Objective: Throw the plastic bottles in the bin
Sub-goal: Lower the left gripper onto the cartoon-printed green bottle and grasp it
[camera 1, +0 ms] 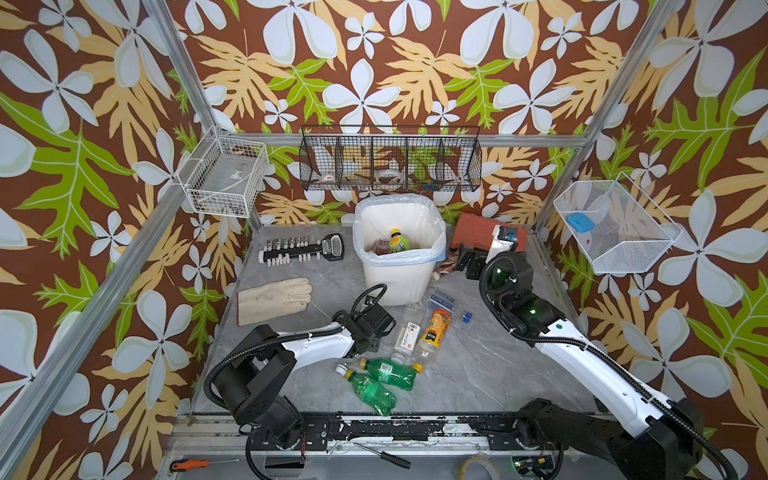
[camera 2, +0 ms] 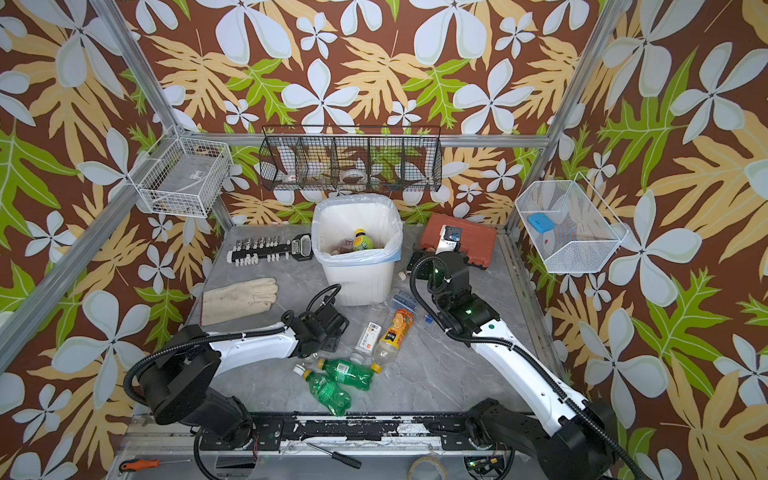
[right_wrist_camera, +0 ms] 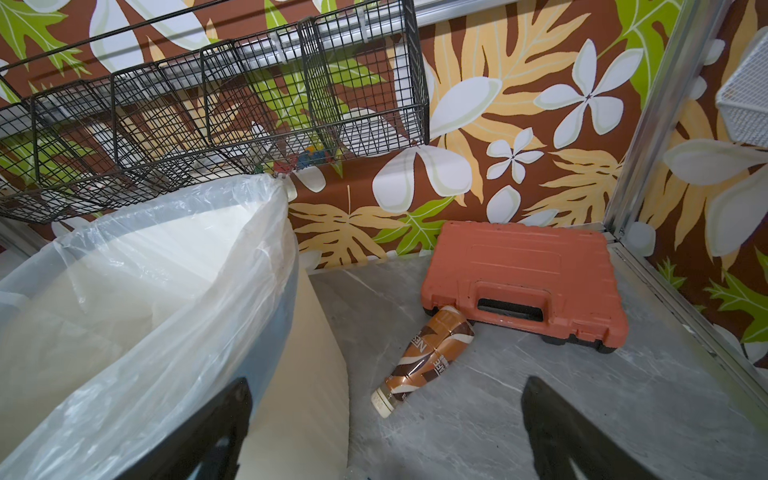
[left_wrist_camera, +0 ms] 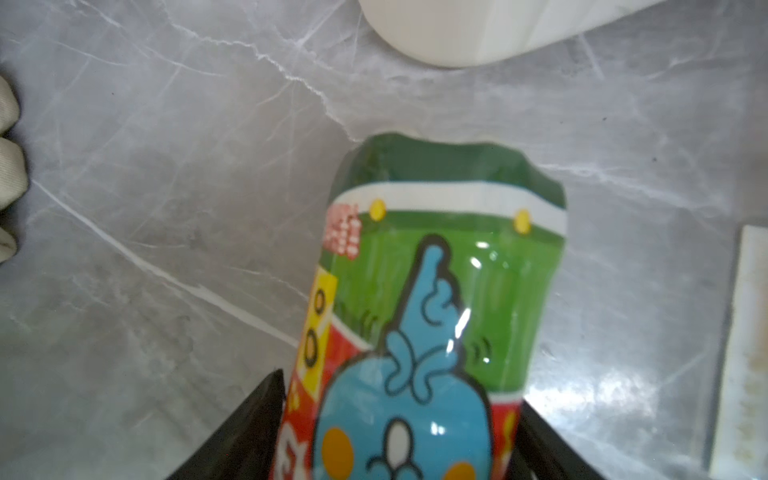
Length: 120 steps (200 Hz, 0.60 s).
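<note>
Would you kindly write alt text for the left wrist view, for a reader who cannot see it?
A plastic bottle with a green and red label showing a blue cartoon figure fills the centre, clamped between the black fingers of the left gripper. Beyond it are the grey marbled table, the white base of the bin and a pale glove.

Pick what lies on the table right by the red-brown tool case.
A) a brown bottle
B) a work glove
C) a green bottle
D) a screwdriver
A: in the right wrist view the brown bottle lies on its side with its base at the front edge of the tool case.
</note>
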Each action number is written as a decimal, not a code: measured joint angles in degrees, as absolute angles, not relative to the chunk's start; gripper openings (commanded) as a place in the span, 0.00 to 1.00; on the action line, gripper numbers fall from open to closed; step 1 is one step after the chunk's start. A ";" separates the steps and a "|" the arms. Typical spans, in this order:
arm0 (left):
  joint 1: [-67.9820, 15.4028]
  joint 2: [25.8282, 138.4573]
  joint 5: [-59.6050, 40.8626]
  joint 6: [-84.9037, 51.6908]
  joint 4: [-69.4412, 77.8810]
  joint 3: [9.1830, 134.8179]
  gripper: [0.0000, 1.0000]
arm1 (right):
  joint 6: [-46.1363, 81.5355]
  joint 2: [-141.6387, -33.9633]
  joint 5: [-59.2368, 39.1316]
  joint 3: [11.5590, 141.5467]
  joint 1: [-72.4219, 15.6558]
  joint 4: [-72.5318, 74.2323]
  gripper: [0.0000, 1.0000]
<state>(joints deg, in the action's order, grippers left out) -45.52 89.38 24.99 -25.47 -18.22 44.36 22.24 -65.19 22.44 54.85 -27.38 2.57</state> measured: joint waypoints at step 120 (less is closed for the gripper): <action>-38.52 76.40 27.70 -27.00 -19.35 43.75 0.62 | 22.31 -65.73 22.39 54.76 -26.72 3.20 1.00</action>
